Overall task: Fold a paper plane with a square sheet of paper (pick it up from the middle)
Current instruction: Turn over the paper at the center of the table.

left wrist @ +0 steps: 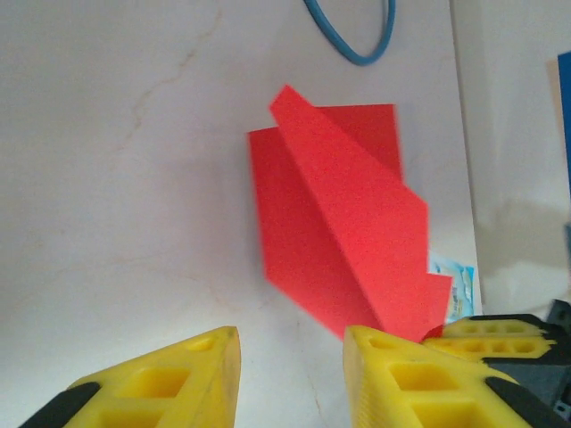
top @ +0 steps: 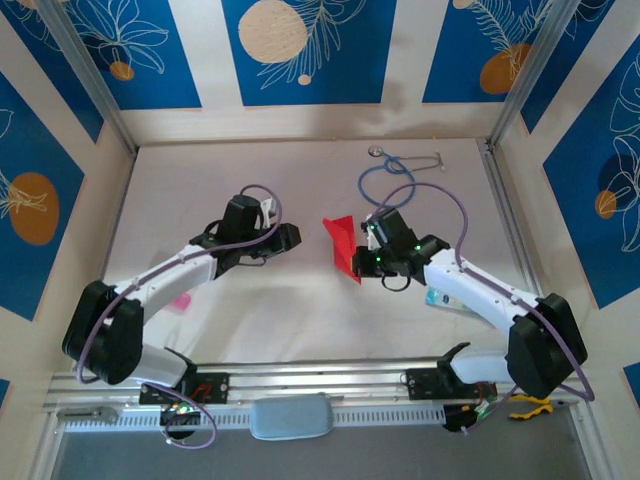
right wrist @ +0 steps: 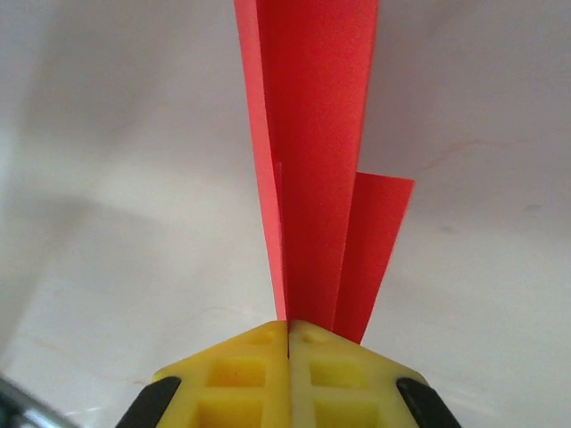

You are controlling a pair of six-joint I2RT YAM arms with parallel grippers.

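The red paper (top: 343, 245) is folded into a narrow, layered shape with a raised centre ridge and flaps to either side. It stands off the white table (top: 300, 180) at mid-table. My right gripper (top: 372, 257) is shut on its near end; in the right wrist view the paper (right wrist: 312, 134) runs straight up from between the closed fingertips (right wrist: 288, 332). My left gripper (top: 291, 237) hangs open just left of the paper, holding nothing. In the left wrist view its yellow fingers (left wrist: 290, 357) are spread, with the paper (left wrist: 339, 223) ahead and the right gripper's fingers (left wrist: 495, 334) pinching its lower corner.
A blue stethoscope (top: 395, 175) lies at the back right, its loop (left wrist: 357, 45) just beyond the paper. A light blue packet (top: 438, 297) sits under the right arm and a small pink object (top: 180, 300) by the left arm. Patterned walls enclose the table.
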